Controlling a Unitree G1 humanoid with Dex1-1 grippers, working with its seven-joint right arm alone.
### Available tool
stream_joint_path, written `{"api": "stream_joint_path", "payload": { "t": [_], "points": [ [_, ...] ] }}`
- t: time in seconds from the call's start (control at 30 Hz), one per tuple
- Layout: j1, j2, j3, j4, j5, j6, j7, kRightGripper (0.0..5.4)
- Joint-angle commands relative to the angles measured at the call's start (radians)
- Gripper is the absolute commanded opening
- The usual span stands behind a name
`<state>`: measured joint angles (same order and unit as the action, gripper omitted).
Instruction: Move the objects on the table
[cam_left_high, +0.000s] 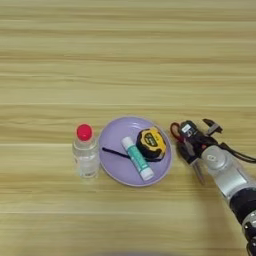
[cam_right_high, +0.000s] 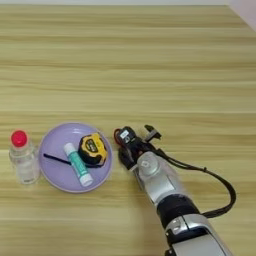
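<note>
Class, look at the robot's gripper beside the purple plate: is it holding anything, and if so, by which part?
No, it is holding nothing. The gripper sits over the scissors, whose red handle loop shows at its left, right of the plate, but the fingers are open and don't grip them.

The gripper (cam_left_high: 187, 142) hides most of the scissors (cam_left_high: 174, 131); it is open and isn't gripping them.

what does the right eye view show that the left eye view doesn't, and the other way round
Only the right eye view shows the arm's lower section, its whole looping black cable and the pale corner beyond the table at top right. Only the left eye view shows table planks left of the clear bottle. Both show the bottle, the purple plate holding the glue stick, a yellow tape measure and a thin black stick, and the right gripper over the red-handled scissors beside the plate.
</note>
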<state>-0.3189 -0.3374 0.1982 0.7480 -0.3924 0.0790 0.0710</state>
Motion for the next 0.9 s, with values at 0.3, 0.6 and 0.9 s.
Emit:
{"api": "stream_joint_path", "payload": {
  "t": [0.3, 0.6, 0.9],
  "points": [
    [0.016, -0.028, -0.051, -0.104, 0.028, 0.015, -0.017, 5.39],
    [0.016, 0.001, -0.149, -0.190, 0.123, -0.071, -0.056, 5.39],
    [0.047, 0.023, -0.192, -0.307, 0.198, -0.101, -0.024, 5.39]
  ]
}}
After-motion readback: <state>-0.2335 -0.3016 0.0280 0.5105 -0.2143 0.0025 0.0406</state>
